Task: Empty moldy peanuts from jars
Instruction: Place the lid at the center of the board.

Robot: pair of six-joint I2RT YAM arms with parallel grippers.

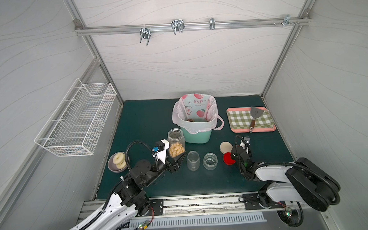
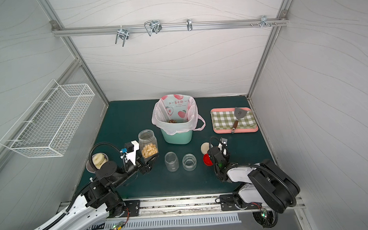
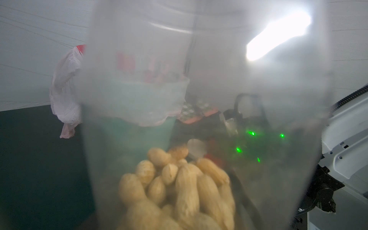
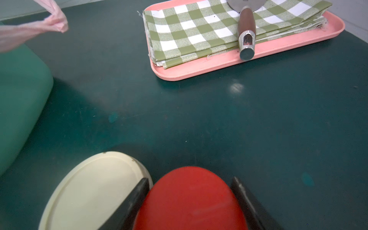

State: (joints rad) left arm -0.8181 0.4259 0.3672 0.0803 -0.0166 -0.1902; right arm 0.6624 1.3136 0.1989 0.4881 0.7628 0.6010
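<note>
1. Fingers of my left gripper are closed on the base of the peanut jar, spread only to its width. It sits lower left of centre in both top views. The jar has no lid and its mouth faces up. I cannot tell whether its base touches the mat.
2. My load, the peanuts, lies in the lower part of that jar. In the left wrist view they heap at bottom centre behind the hazy jar wall.
3. My right gripper has its fingers spread to the width of the red lid. They clamp it at bottom centre of the right wrist view. I cannot tell whether the lid rests on the mat.
4. Just beside the red lid, at lower left of that view, the beige lid lies flat. One of my fingers overlaps its edge.
5. Between my grippers, just below centre in both top views, two empty lidless jars stand upright. The tall jar is on the left and the short jar on the right, near each other but apart.
6. At centre, just above the peanut jar, stands the bin, lined with a pink bag. Brownish bits show at the bag's bottom.
7. Right of centre, a tray holds a checked cloth with a spatula on it.
8. At lower left, beside my left arm, a bowl holds donuts.
</note>
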